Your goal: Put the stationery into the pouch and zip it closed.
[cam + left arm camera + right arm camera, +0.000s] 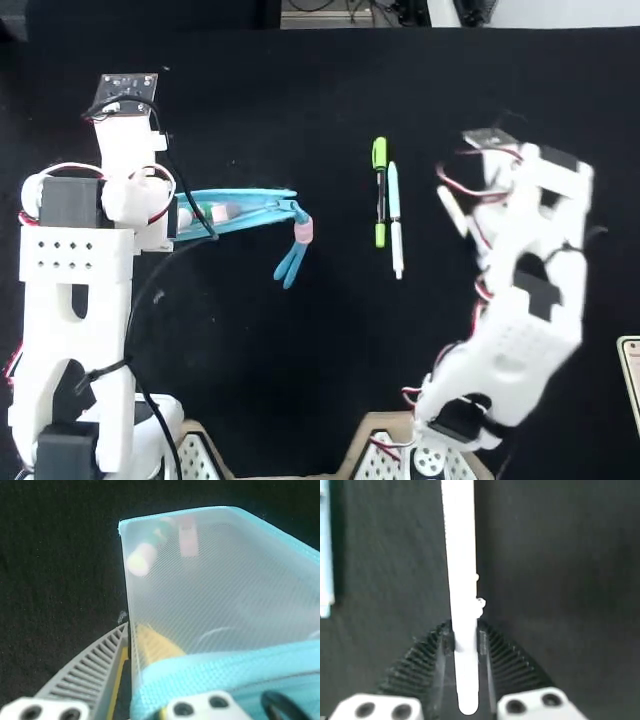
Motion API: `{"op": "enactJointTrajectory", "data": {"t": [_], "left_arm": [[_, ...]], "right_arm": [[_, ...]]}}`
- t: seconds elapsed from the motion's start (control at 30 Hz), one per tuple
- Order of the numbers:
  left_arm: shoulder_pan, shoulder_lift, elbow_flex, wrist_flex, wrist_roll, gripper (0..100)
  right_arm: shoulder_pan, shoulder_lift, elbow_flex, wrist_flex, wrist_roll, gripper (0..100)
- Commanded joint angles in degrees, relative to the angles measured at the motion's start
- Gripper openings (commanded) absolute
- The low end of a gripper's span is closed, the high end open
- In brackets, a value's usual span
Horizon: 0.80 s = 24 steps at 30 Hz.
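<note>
Black cloth covers the table (300,380), with both arms standing at its near edge. The left claw (185,217) is clenched on one end of the pouch (245,210), which stretches away from its fingers toward the middle of the table. In the left wrist view that claw (129,645) pinches the translucent wall of the pouch (225,590) just below its teal zip band. One ribbed finger lies outside the wall, and the other shows yellow through it. A pale pink piece (141,560) sits inside, at the pouch end nearest the claw. A pink zip pull (304,232) with teal tails hangs at the far end. The right claw (465,637) is clamped on a white pen (460,555), whose shaft runs straight out ahead between the jaws, with a short stub behind them. In the high view this pen (452,212) juts from the right claw (465,222) toward the table's centre. Just beyond its tip, between the two claws, a green highlighter (380,190) and a blue-and-white pen (394,200) lie side by side on the cloth, well apart from the pouch.
</note>
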<state>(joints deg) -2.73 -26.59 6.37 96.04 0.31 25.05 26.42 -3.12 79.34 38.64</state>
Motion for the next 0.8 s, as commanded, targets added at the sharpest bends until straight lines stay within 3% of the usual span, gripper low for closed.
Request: {"op": "enactJointTrajectory", "data": {"t": [0.0, 0.23, 0.4, 0.6, 0.77], "left_arm": [[0.6, 0.2, 0.2, 0.2, 0.1, 3], [0.6, 0.2, 0.2, 0.2, 0.1, 3], [0.6, 0.2, 0.2, 0.2, 0.1, 3], [0.7, 0.2, 0.2, 0.2, 0.1, 3], [0.7, 0.2, 0.2, 0.1, 0.1, 3]], "right_arm": [[6.1, -11.1, 9.4, -1.6, 3.6, 1.0], [13.5, -20.9, 26.2, -13.6, 6.2, 1.1], [15.6, -21.1, 29.1, -13.0, 7.5, 3.8], [13.0, -21.7, 28.1, -11.4, 7.2, 22.3], [6.2, -21.3, 20.7, -4.7, 5.9, 19.6]]}}
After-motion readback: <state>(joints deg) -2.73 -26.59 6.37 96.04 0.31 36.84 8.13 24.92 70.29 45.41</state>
